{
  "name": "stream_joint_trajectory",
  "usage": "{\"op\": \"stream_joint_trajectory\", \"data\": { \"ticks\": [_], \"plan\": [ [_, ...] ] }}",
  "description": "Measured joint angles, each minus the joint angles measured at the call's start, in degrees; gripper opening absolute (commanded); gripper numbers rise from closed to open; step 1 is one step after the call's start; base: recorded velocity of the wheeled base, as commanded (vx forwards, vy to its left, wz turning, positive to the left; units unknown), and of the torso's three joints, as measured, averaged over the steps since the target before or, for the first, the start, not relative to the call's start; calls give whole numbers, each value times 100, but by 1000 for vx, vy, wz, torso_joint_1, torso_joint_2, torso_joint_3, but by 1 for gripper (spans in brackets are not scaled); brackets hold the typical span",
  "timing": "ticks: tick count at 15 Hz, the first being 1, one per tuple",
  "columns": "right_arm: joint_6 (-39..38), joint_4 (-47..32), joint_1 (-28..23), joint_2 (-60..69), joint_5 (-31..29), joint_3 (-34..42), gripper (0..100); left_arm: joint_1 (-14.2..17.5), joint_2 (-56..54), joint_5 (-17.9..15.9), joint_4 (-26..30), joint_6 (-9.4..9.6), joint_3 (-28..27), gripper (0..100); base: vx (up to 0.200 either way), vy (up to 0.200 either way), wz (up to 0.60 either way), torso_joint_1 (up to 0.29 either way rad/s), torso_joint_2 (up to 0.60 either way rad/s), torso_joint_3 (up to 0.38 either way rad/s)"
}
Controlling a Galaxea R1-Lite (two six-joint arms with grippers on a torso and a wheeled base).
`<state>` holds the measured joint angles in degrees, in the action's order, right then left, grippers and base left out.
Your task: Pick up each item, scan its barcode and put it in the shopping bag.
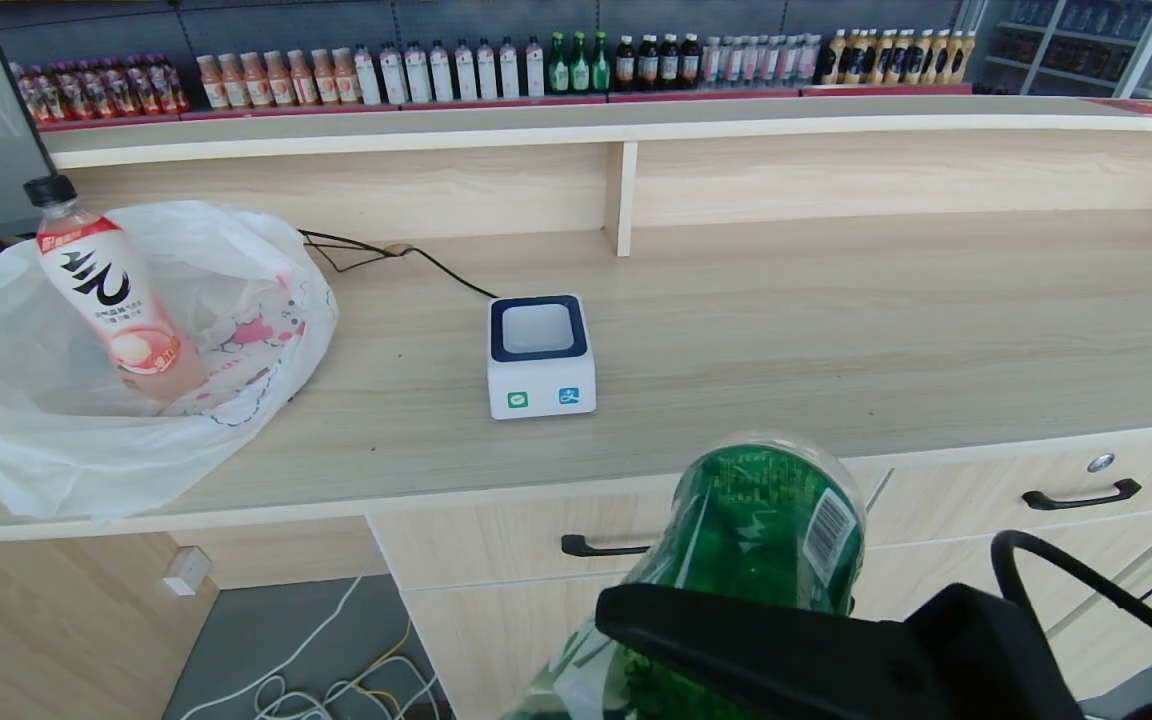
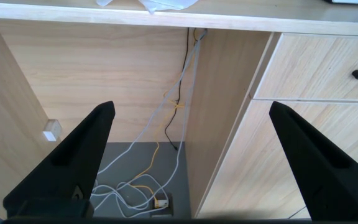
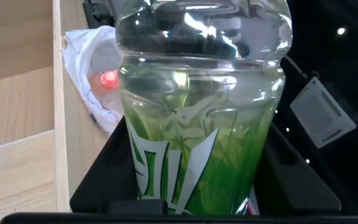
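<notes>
A green bottle point(image 1: 756, 540) with a white barcode label point(image 1: 829, 530) hangs in front of the counter's near edge, tilted with its base up. My right gripper point(image 1: 726, 640) is shut on it; in the right wrist view the green bottle point(image 3: 197, 143) sits between the black fingers point(image 3: 101, 180). The white scanner point(image 1: 540, 355) with a dark-rimmed window stands mid-counter, beyond the bottle. A white shopping bag point(image 1: 56, 420) lies open at the counter's left end with a pink bottle point(image 1: 111, 290) leaning inside. My left gripper point(image 2: 191, 168) is open and holds nothing, above the counter's height.
The wooden counter point(image 1: 836, 330) has a raised back shelf and a divider point(image 1: 620, 200). A black cable point(image 1: 386, 255) runs from the scanner to the back. Drawers with black handles point(image 1: 1081, 495) are under the counter. Loose cables point(image 2: 160, 180) lie on the floor below.
</notes>
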<state>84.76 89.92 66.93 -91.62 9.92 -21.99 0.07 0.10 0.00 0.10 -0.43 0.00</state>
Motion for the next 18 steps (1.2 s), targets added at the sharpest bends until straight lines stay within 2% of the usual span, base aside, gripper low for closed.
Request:
{"op": "stream_joint_trajectory", "data": {
  "ticks": [2, 8, 12, 14, 15, 18],
  "plan": [
    [-399, 2, -6, -193, 0, -80, 0, 0, 0, 0, 0, 0, 0, 100, 0, 0, 0, 0, 0, 0],
    [-2706, -4, 105, -652, 33, -102, 0, 0, 0, 0, 0, 0, 0, 100, 0, 0, 0, 0, 0, 0],
    [-3054, 2, 137, -794, -101, -258, 0, 0, 0, 0, 0, -1, 0, 100, 0, 0, 0, 0, 0, 0],
    [-3243, 10, 107, -831, -618, -366, 0, 0, 0, 0, 0, 0, 0, 100, 0, 0, 0, 0, 0, 0],
    [-3624, 2, 104, -857, -825, -378, 0, -2, 0, 0, 0, 0, 0, 100, 0, 0, 0, 0, 0, 0],
    [-3983, 0, 10, -914, -917, -523, 0, 0, 0, 0, 0, 0, 0, 100, 0, 0, 0, 0, 0, 0]
  ]
}}
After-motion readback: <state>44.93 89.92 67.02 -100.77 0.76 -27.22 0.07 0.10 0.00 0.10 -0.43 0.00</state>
